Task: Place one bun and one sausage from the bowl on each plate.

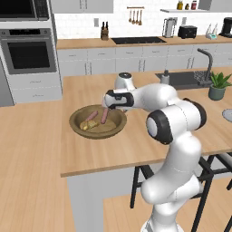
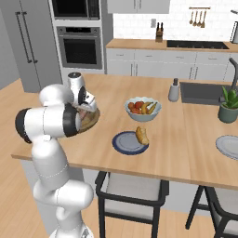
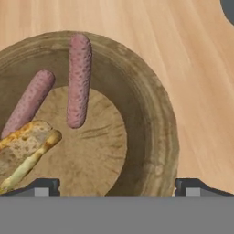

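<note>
the wooden table (image 1: 136,145) carries everything, and on it the wide brown wooden bowl (image 3: 151,119) sits directly under the hand (image 3: 116,187), whose fingers are spread wide with nothing between them. two pinkish sausages (image 3: 78,77) and one bun (image 3: 23,151) are seen lying in the bowl, the sausages side by side and the bun just beside the lower end of one of them. in the right base view a dark blue-rimmed plate (image 2: 122,144) is found near a white fruit bowl (image 2: 143,109) and already carries a bun; a pale grey plate (image 2: 228,146) lies well apart at the table's far end.

the sausages are judged light, fairly firm and smooth, so likely to roll or slip; each would best be taken across its middle, jaws square to its length. the bun is judged soft and easily crushed, and is best pinched lightly across its narrow width.

no brand, label or writing can be read.
</note>
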Controlling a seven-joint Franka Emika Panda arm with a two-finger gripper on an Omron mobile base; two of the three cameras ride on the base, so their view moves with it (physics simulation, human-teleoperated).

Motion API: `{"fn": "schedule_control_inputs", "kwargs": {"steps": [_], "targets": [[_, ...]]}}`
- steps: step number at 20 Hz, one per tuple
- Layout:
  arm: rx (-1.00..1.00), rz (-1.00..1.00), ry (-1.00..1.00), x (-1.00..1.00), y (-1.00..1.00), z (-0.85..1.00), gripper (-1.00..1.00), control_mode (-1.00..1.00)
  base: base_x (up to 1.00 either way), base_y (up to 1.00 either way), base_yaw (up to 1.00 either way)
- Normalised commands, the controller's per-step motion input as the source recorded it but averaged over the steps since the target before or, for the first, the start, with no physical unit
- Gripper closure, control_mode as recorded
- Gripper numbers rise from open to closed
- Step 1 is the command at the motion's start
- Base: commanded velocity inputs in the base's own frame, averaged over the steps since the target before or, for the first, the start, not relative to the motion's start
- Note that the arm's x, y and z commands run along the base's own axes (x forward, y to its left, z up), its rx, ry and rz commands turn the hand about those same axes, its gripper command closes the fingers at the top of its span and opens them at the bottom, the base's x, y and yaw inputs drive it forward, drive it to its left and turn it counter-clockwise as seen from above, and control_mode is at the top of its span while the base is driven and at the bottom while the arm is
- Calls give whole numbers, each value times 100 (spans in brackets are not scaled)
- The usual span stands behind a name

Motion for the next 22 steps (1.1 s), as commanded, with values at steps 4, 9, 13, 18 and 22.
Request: {"fn": "schedule_control_inputs", "kwargs": {"steps": [4, 9, 13, 18, 22], "targets": [[0, 0, 0, 38, 39, -14, -100, -100, 0, 0, 0], [0, 0, 0, 24, 16, -40, -100, -100, 0, 0, 0], [0, 0, 0, 36, 6, -51, -100, -100, 0, 0, 0], [0, 0, 0, 38, 19, -32, -100, -100, 0, 0, 0], [0, 0, 0, 29, 10, -18, -100, -100, 0, 0, 0]]}}
